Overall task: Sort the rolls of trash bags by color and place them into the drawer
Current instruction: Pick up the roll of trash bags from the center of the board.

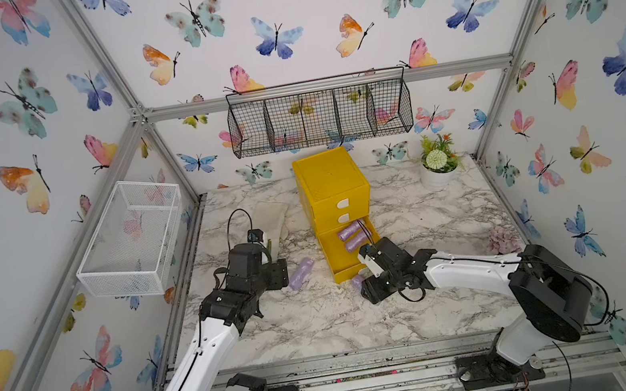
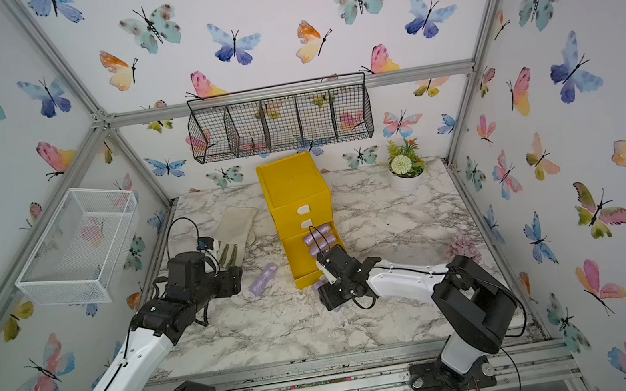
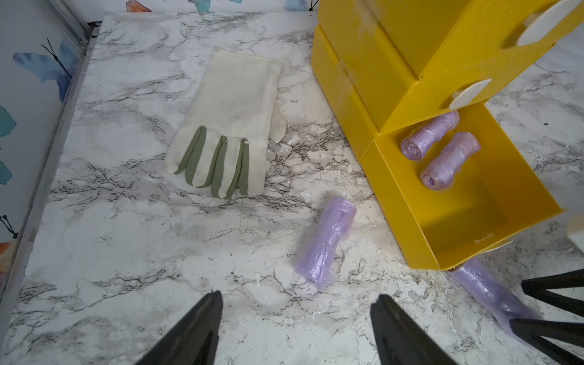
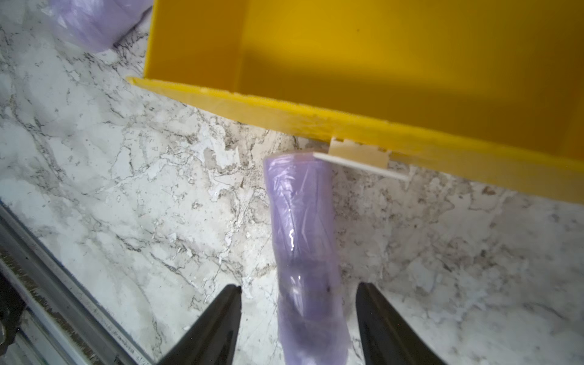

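Purple stored rolls (image 3: 448, 161) lie in the pulled-out bottom drawer (image 3: 404, 205), grouped by colour. A third roll (image 4: 300, 221), at the drawer front, is straddled by the right gripper (image 4: 298, 285), jaws apart for closing. A fourth roll (image 3: 327, 240) is faced by the left gripper (image 3: 298, 294), jaws wide.

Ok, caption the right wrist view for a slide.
Right gripper open astride a purple roll on the marble table, roll tip at the white tab of the open drawer.
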